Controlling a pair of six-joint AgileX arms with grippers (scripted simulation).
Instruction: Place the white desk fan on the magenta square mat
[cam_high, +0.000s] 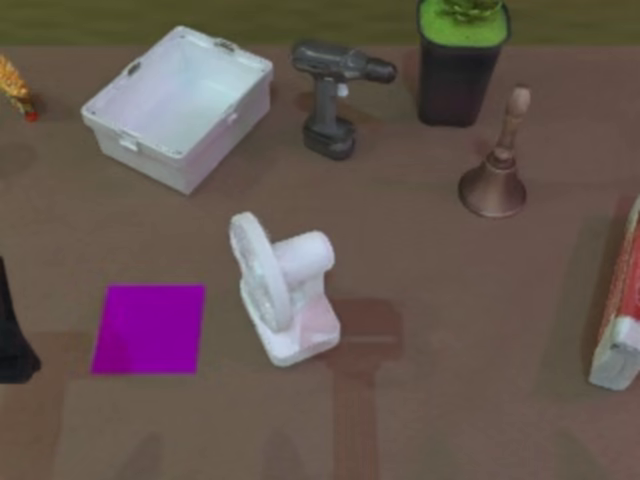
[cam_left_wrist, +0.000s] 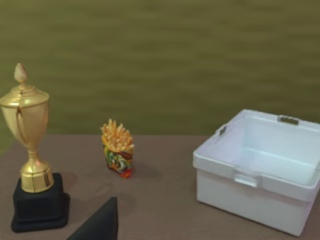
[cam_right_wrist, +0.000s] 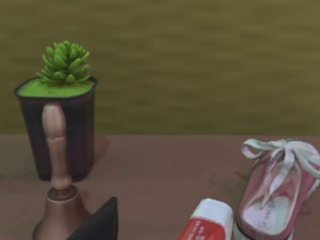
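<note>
- Magenta square mat (cam_high: 149, 329) lies flat on the brown table (cam_high: 460, 300), toward the near left; one mat only.
- White desk fan (cam_high: 283, 287), the only fan, stands just right of the mat, apart from it, near the table's middle. Its round grille faces left toward the mat, its motor housing points right and slightly back, and its long blocky base runs near to far.
- Left gripper (cam_left_wrist: 100, 224) and right gripper (cam_right_wrist: 100, 222) each show only a dark tip in their own wrist views; I cannot tell how their jaws stand.
- At the left edge stands one trophy (cam_left_wrist: 30, 150).
- Farther back: one white bin (cam_high: 180, 105), one fries carton (cam_left_wrist: 118, 148), one drill (cam_high: 335, 90), one bell (cam_high: 497, 165), one potted plant (cam_high: 462, 55).
- At the right edge lie one toothpaste box (cam_high: 620, 310) and one shoe (cam_right_wrist: 277, 187).
</note>
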